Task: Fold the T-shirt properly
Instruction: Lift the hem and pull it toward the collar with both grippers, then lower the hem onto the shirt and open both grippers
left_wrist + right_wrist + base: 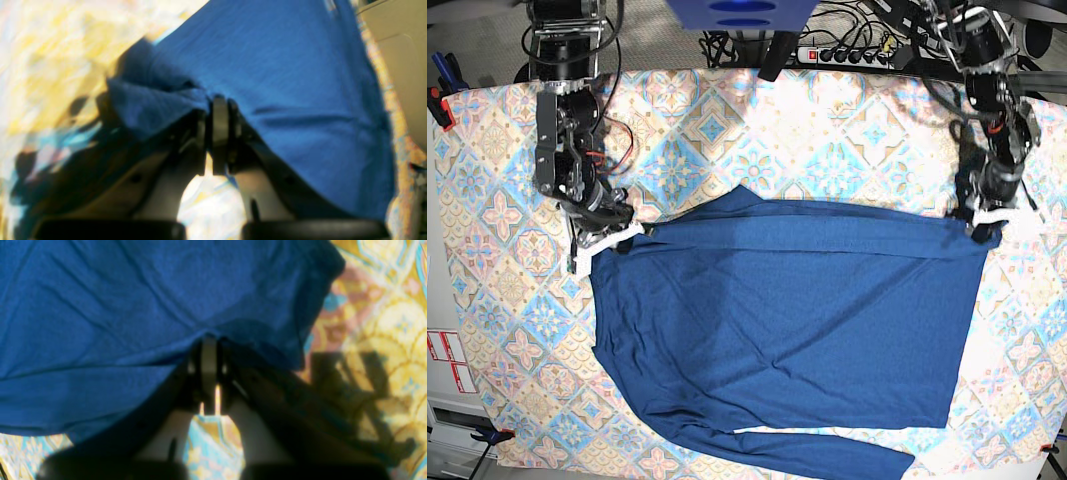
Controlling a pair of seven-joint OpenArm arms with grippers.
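Left gripper (218, 100) pinches blurred T-shirt (283, 83), fingertips hidden.

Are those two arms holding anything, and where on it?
Yes: both grippers are shut on the T-shirt, the left gripper and right gripper pinching opposite ends of its far edge.

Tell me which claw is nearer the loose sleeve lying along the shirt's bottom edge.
Right. The right claw grips the T-shirt corner on the side where the sleeve begins; the left claw pinches the opposite top corner.
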